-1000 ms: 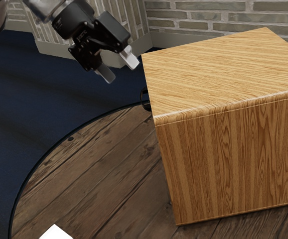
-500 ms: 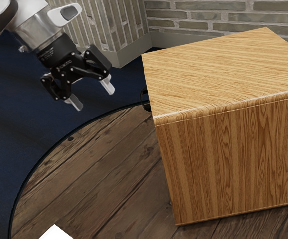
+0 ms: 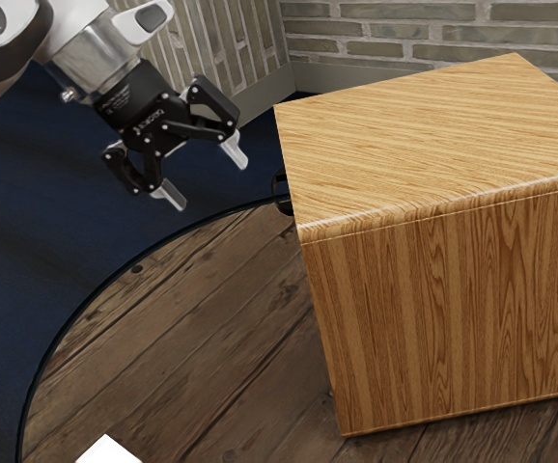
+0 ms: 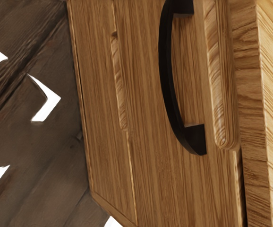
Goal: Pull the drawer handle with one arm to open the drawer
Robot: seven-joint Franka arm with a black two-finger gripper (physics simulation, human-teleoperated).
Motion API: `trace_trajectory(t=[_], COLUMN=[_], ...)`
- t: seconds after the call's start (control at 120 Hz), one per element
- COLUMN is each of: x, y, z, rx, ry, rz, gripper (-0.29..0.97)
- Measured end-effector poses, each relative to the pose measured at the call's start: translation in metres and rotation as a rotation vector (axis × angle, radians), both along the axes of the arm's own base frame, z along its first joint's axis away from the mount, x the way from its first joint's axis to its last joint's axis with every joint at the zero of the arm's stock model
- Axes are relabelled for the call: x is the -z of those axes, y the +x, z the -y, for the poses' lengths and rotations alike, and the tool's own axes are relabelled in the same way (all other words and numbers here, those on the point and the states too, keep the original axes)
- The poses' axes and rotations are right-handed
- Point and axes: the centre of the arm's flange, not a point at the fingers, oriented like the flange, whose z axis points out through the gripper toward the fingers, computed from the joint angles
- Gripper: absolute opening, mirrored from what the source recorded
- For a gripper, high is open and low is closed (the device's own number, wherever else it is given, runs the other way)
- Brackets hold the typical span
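A brick wall [image 3: 433,29] runs behind the scene, and a dark blue floor [image 3: 28,251] lies under one round table [image 3: 182,328] of dark planks. One light wood cabinet [image 3: 433,154] stands on the table, on the exterior view's right. At the table's near edge I see one small white thing [image 3: 108,450]; I can't tell what it is.

My one arm comes in from the exterior view's upper left. Its gripper [image 3: 205,177] hangs in the air near the cabinet's left face, apart from it and above the table's rim. The two fingers [image 3: 171,196] stand wide apart with nothing between them.

There is one handle [image 4: 164,71], a black curved bar. In the wrist view it sits on the drawer front [image 4: 141,142], ahead of my hand, with both of its ends fixed to the wood. In the exterior view it is a thin black sliver [image 3: 281,193] at the cabinet's left corner, just under the top. The gripper is near it but not touching it.
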Motion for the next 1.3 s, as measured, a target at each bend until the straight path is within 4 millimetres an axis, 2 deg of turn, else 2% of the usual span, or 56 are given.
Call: trace_trajectory(t=[0.092, 0.233, 0.533, 0.783, 0.933, 1.3], x=[0.003, 0.022, 0.042, 0.047, 0.055, 0.055], y=[0.003, 0.005, 0.011, 0.014, 0.024, 0.035], z=[0.007, 0.006, 0.009, 0.000, -0.008, -0.023], rx=[-0.008, -0.038, -0.075, -0.114, -0.137, -0.190], ry=[-0.003, -0.007, -0.014, -0.015, -0.016, -0.010], rz=[-0.006, -0.044, -0.071, -0.070, -0.060, -0.001], gripper=[0.68, 0.68, 0.68, 0.68, 0.68, 0.68])
